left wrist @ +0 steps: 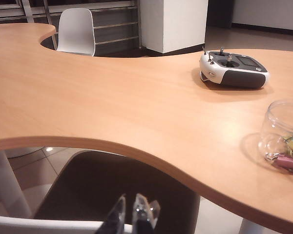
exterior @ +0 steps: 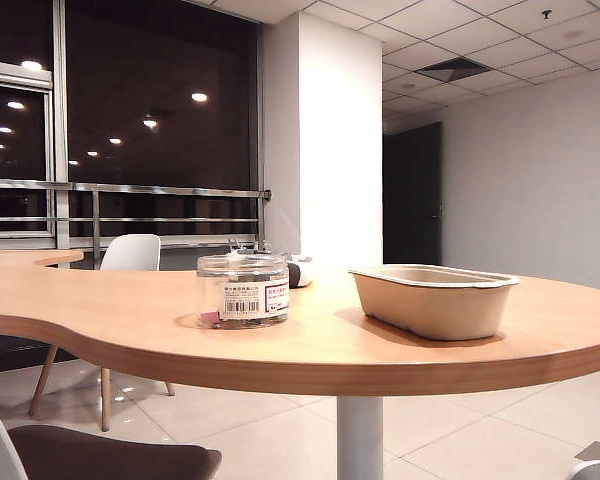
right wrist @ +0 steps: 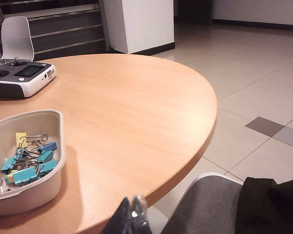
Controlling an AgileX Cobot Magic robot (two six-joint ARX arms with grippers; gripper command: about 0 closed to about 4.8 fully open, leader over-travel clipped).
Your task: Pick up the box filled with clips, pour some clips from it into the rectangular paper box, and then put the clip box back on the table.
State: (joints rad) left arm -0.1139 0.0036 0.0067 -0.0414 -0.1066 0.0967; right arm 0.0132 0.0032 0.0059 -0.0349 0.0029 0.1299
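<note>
Both sets of jaws closed, empty, off bench edge: left gripper [left wrist: 133, 214], right gripper [right wrist: 132, 217]. Jar [exterior: 243, 290] centre frame, tray [exterior: 435, 298] right with clips [right wrist: 29, 158]. Risk: nudging jar restarting.

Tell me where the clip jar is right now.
In the exterior view the jar stands upright on the table, left of the paper tray, apart from it, with the controller just behind.

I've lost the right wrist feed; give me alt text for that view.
A beige paper tray sits on the wooden table, holding a loose pile of blue and yellow binder clips. The right end effector hangs shut off the table's near edge, holding nothing. A white and grey remote controller lies beyond the tray.
</note>
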